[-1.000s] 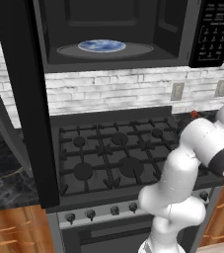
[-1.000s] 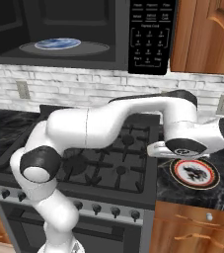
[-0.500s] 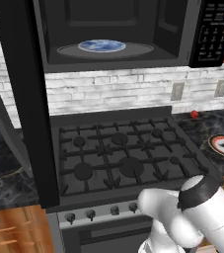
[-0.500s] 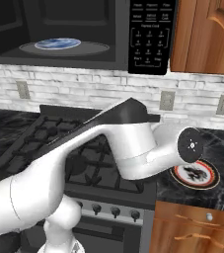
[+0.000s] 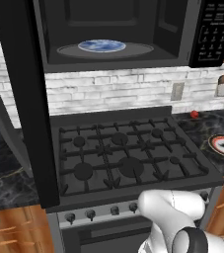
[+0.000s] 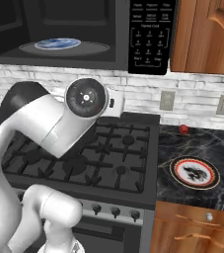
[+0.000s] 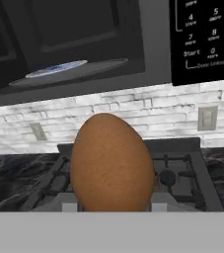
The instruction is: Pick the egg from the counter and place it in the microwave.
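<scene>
The gripper is closed on a brown egg, which stands upright between its fingers, above the gas stove. Ahead and higher is the microwave; its door is open and a blue-white plate lies on the glass turntable. On the black counter, right of the stove, there is a round plate and a small red thing.

The black veined counter carries a round plate with a red rim and, near the wall, a small red ball. Left of the stove, another stretch of counter shows.
</scene>
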